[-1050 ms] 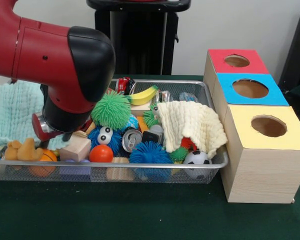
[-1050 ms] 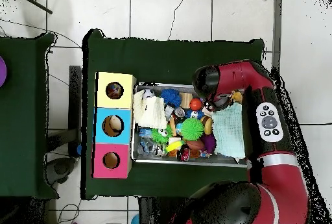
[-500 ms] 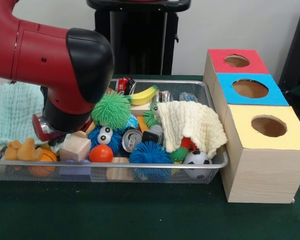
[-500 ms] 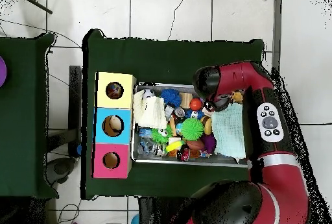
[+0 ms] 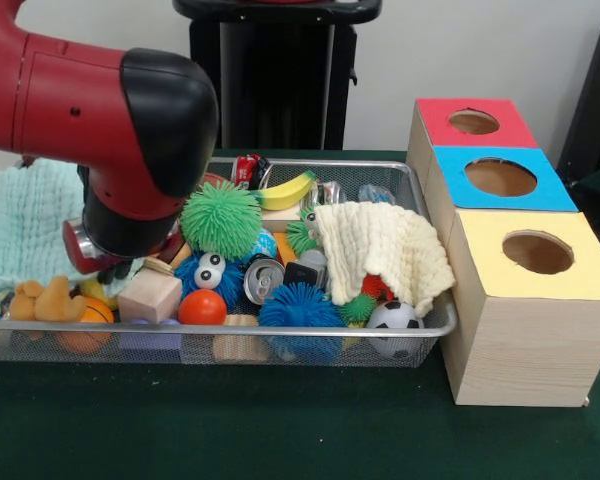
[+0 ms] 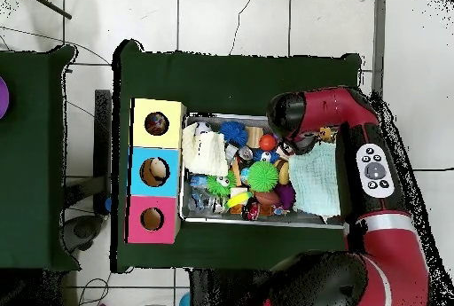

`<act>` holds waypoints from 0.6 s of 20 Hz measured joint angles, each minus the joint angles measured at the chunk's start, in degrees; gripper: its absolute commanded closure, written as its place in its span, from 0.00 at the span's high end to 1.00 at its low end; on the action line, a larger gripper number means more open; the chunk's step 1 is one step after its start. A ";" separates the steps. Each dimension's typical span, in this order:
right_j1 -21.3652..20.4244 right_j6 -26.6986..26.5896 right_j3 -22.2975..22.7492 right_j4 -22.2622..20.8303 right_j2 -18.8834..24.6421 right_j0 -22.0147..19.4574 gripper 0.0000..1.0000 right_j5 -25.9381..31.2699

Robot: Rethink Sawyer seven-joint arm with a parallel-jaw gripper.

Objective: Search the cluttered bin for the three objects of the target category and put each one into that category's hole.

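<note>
**Arm low over the left end of the toy bin**

The gripper (image 5: 120, 268) hangs at the left end of the wire bin (image 5: 420, 335), mostly hidden under the red and black arm (image 5: 100, 110); whether its fingers are spread or closed cannot be told. Just below it sits a wooden block (image 5: 150, 297), with a red ball (image 5: 202, 307) beside that. A green spiky ball (image 5: 221, 220) lies just to its right, a pale green cloth (image 5: 30, 220) to its left. Well off to the right stands the box with three holes (image 5: 525, 290), topped red, blue and yellow.
</note>
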 measured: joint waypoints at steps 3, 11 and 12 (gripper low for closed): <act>-2.45 0.01 4.41 3.37 0.65 -2.13 0.00 -1.09; -10.26 0.00 18.97 14.80 5.69 -9.52 0.00 -10.09; -11.39 0.00 21.10 16.30 6.63 -10.49 0.00 -12.51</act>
